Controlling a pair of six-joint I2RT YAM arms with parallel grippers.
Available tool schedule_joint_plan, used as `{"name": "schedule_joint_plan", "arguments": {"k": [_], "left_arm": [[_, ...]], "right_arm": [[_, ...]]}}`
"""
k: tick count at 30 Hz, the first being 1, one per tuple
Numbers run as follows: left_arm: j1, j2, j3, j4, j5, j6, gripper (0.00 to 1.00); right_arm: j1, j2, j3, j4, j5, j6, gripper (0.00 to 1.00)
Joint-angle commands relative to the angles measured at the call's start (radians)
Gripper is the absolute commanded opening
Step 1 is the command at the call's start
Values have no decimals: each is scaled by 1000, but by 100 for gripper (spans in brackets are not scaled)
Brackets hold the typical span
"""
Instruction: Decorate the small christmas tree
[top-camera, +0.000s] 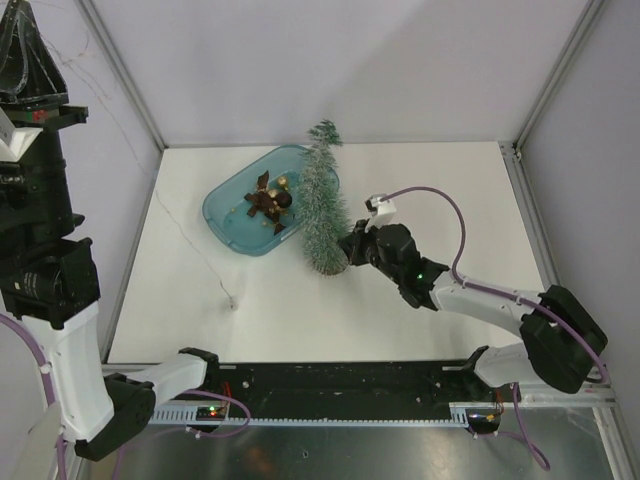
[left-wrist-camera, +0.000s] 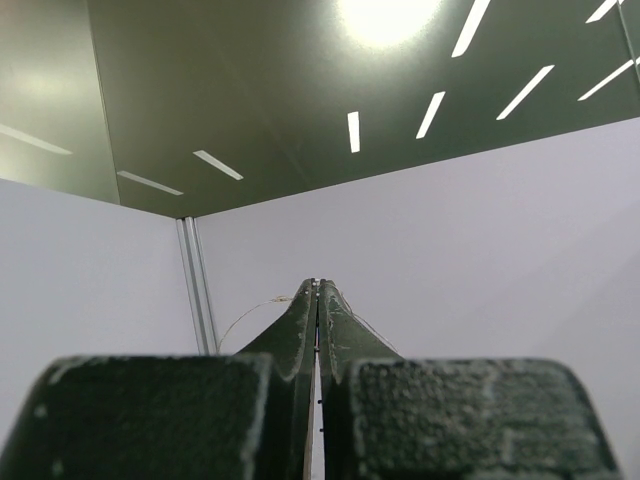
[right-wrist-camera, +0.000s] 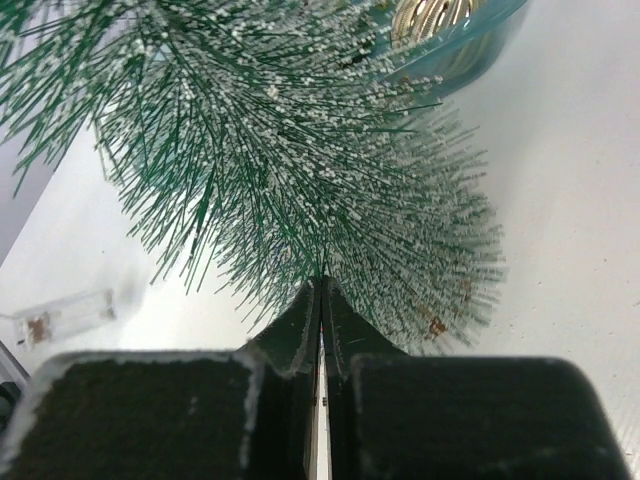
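The small christmas tree (top-camera: 322, 205) stands upright on the white table, its bent tip at the top and its upper part in front of the right rim of the teal tub (top-camera: 222, 215). My right gripper (top-camera: 350, 247) is at the tree's wide lower end, on its right side. In the right wrist view its jaws (right-wrist-camera: 320, 285) are pressed together, tips buried in the frosted needles (right-wrist-camera: 300, 150). My left gripper (top-camera: 25, 45) is raised high at the far left. In the left wrist view (left-wrist-camera: 318, 290) it is shut on a thin thread, pointing at the ceiling.
The tub holds a brown star ornament (top-camera: 262, 202) and gold baubles (top-camera: 283, 183); one bauble (right-wrist-camera: 430, 15) shows behind the tub wall (right-wrist-camera: 485, 45). A thin thread hangs from my left gripper over the table's left part, with a small clear ornament at its end. Enclosure walls stand on three sides.
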Motion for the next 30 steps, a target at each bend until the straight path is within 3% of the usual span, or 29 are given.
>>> {"name": "schedule_joint_plan", "arguments": {"k": [1, 17, 30], "left_arm": [[-3, -1, -6, 16, 10, 8, 0], [-4, -2, -29, 16, 36, -10, 0], [-6, 8, -25, 16, 48, -15, 0]], "right_arm": [[23, -71, 13, -11, 50, -16, 0], [106, -295, -189, -86, 143, 45, 0], [166, -388, -228, -156, 231, 53, 0]]}}
